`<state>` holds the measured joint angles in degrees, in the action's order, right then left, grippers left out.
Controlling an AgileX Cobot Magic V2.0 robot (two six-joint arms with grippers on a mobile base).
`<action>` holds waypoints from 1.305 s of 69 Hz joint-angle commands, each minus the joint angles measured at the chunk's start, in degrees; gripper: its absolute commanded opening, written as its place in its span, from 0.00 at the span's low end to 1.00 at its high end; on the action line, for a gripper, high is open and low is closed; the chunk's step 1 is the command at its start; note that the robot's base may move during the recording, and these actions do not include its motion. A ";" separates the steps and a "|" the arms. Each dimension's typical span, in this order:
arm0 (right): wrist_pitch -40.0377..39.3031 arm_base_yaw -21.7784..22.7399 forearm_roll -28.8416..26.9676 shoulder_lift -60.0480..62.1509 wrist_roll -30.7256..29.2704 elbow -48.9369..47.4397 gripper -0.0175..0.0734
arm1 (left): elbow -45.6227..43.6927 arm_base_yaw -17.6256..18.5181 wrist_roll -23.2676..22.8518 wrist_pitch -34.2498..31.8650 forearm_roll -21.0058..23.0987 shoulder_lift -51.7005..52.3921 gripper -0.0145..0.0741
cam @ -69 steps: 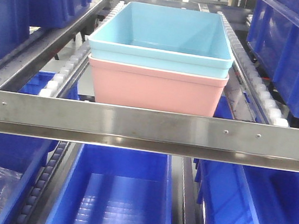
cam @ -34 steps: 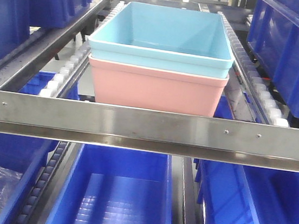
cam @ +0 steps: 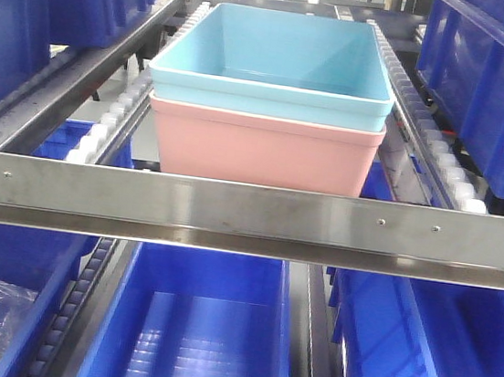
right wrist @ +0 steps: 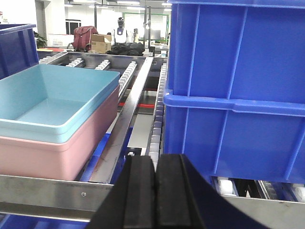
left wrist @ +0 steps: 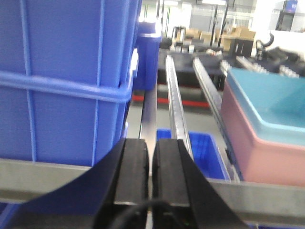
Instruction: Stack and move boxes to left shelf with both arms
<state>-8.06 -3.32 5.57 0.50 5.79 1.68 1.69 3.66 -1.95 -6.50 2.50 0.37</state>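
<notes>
A light blue open plastic tub (cam: pixel 277 63) sits nested in a pale pink plastic tub (cam: pixel 261 148) behind the flat steel front crossbar (cam: pixel 249 216). Both the left gripper (left wrist: pixel 151 157) and the right gripper (right wrist: pixel 155 174) are clenched on nothing, clear of the tubs.

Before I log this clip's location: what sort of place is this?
Probably a warehouse or factory floor: steel flow racks with roller rails, rows of dark blue storage bins, and stacked tubs on the shelf.
</notes>
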 commanded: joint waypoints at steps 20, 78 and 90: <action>-5.27 0.40 0.13 1.19 -0.62 -1.03 0.25 | 1.81 -0.03 -0.53 -4.91 1.05 1.15 0.18; -5.27 0.40 0.13 1.19 -0.62 -1.03 0.25 | 1.81 -0.03 2.46 -4.28 -0.21 1.15 0.18; -5.27 0.40 0.13 1.19 -0.62 -1.03 0.25 | 1.81 -0.03 2.46 -4.28 -0.21 1.15 0.18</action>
<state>-8.06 -3.32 5.57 0.50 5.79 1.68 1.69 3.66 0.38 -5.63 2.31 0.56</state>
